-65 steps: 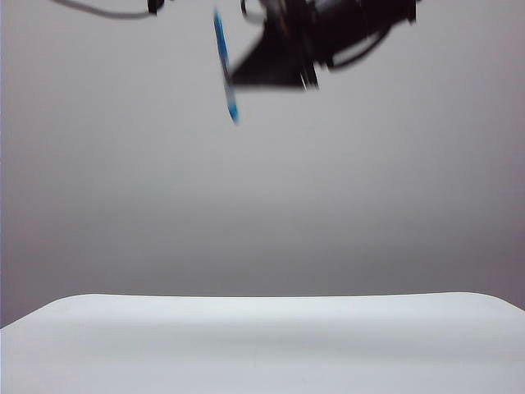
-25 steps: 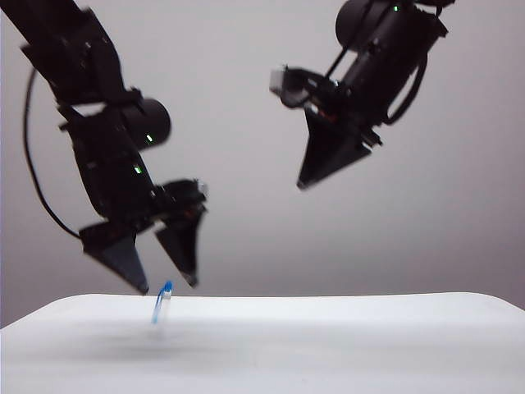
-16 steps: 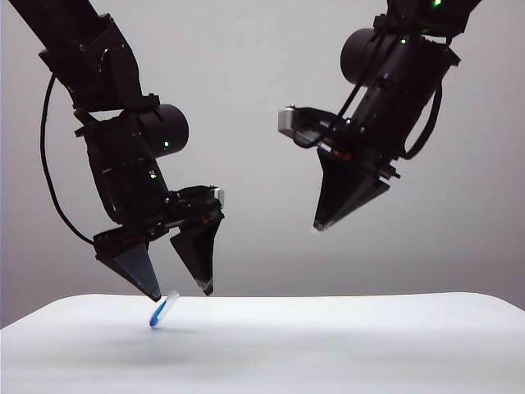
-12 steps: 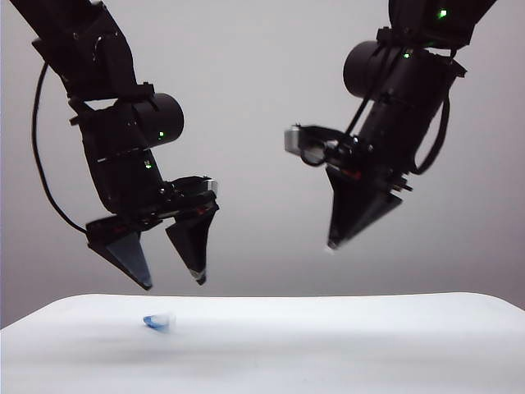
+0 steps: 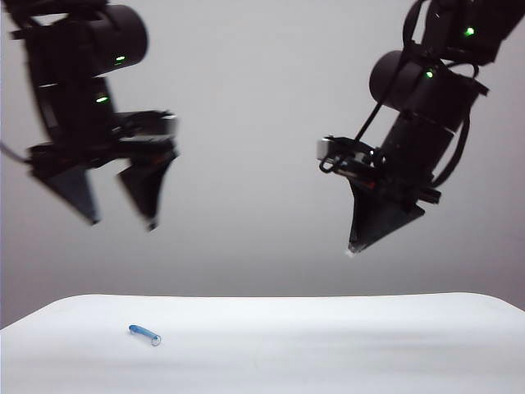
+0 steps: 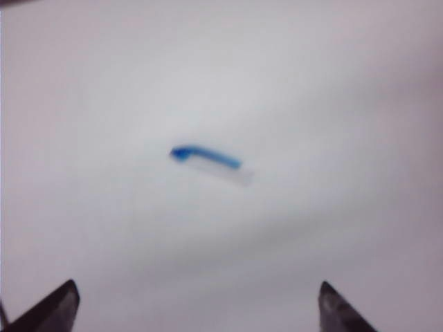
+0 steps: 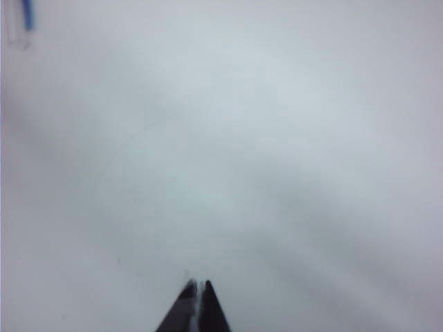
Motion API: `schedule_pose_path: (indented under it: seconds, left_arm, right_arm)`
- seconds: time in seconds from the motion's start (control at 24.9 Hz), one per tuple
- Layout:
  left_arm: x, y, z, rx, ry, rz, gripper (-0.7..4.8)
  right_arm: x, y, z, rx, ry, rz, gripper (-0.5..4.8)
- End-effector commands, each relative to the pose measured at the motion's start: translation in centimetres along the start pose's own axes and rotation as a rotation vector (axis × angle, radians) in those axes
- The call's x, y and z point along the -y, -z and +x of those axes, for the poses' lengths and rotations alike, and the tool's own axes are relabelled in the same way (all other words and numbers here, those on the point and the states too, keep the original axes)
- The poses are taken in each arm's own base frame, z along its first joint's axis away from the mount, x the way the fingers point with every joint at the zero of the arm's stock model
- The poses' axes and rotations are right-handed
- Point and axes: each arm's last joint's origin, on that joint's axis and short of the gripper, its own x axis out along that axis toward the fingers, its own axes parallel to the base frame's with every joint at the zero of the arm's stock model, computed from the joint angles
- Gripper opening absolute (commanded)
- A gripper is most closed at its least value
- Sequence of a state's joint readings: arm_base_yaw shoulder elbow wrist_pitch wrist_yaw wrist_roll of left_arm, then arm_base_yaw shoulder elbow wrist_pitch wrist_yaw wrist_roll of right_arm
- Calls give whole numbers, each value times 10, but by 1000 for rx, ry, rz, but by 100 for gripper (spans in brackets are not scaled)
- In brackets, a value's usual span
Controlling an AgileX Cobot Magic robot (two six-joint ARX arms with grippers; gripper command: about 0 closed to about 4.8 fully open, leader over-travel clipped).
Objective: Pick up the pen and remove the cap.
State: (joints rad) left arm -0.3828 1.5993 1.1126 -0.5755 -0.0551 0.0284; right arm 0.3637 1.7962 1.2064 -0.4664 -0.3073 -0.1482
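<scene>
Left gripper [image 5: 119, 220], jaws wide apart and empty, has lifted clear of the table [image 5: 328, 345], leaving the blue cap [image 5: 144, 333] lying below it; right gripper [image 5: 354, 248] hangs closed, pen not discernible, so uncapping appears done

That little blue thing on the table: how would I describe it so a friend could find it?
Look at the white table, under the raised, open left pincer. There lies the cap, a short translucent blue tube on its side. The shut right pincer hangs off to the other side. Nothing else visibly rests on the table.
</scene>
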Motion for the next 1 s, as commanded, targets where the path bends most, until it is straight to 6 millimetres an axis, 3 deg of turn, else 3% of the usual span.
schedule_pose_path:
  seconds: [0.04,0.16,0.28,0.44,0.52,0.56,0.64,0.68,0.72,0.8,1.0]
  left_arm:
    - [-4,32,0,13,-16,-51,428]
    - [-5,67,-6,80,6,-100,425]
    - [-6,100,-18,153,17,-134,423]
    - [-6,130,-38,252,4,-133,360]
    - [-5,143,-51,350,5,-137,326]
    - [-5,152,-61,440,9,-137,276]
    - [-5,164,-77,598,11,-144,267]
    - [-5,167,-82,649,11,-145,265]
    - [-4,176,-93,757,11,-150,212]
    - [-4,183,-101,867,14,-154,158]
    - [-3,205,-103,1055,33,-190,151]
  right_arm:
    - [6,6,0,71,-6,76,-5]
    - [3,16,-9,163,-15,61,-5]
    - [-6,25,-33,316,17,18,-5]
    - [-20,39,-78,533,104,13,-5]
    - [-32,52,-107,684,118,26,-5]
    - [-40,64,-123,779,110,29,-5]
    - [-48,84,-140,914,125,55,-5]
    - [-49,91,-143,946,145,58,-5]
    - [-53,106,-148,999,162,55,-5]
    - [-55,118,-148,1029,160,47,-5]
    - [-57,145,-139,1085,157,35,-5]
